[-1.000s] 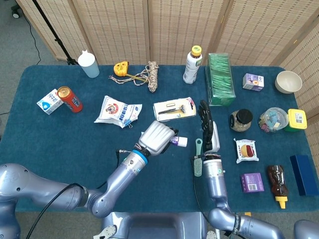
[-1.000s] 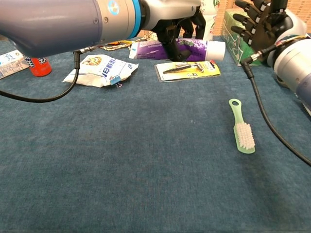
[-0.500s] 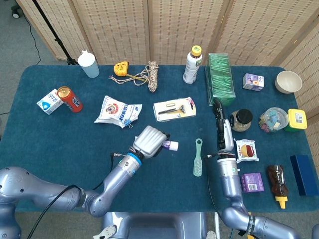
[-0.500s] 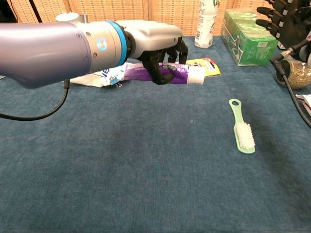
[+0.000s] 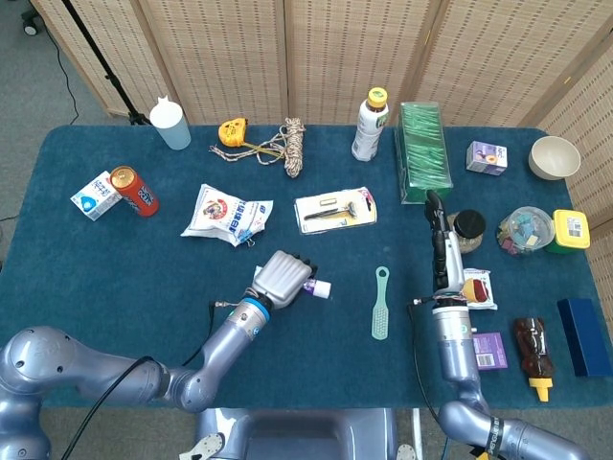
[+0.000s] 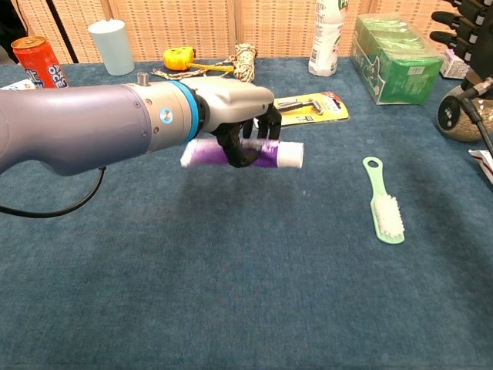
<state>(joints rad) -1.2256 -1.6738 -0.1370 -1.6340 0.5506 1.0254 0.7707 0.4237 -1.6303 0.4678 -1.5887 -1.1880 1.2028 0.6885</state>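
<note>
- The left hand [image 6: 235,127] has its fingers curled round a purple tube [image 6: 266,155] with a white cap, carried level above the middle of the surface [image 5: 124,287], nearer the front edge than the back; the tube lies crosswise in the grasp, cap end toward the right.
- To do this carry well, I judge the hold should stay even and not squeeze harder, since a soft tube can buckle or slide out cap-first; keeping it level and clear of the cloth should avoid dragging.
- The green brush [image 5: 380,305] lies just to the right of the tube's cap, bristles toward the front edge; any move toward the right should pass above it rather than sweep it.
- The right hand [image 5: 441,244] points level toward the back with fingers spread and apart, holding nothing, near the right edge beside a dark-lidded jar [image 5: 466,230] and a snack packet [image 5: 477,289]; it is well apart from the tube.
- The surface is covered in deep blue cloth; toward the back edge stand a white bottle [image 5: 370,125], a green box [image 5: 422,151], a coil of rope [image 5: 293,146], a yellow tape measure [image 5: 231,130] and a pale cup [image 5: 170,124].
- A razor card [image 5: 335,208] and a white pouch [image 5: 228,214] lie behind the tube; a red can [image 5: 133,190] lies near the left edge.
- Behind the surface stand woven folding screens [image 5: 316,48]; grey floor shows at the far left corner.
</note>
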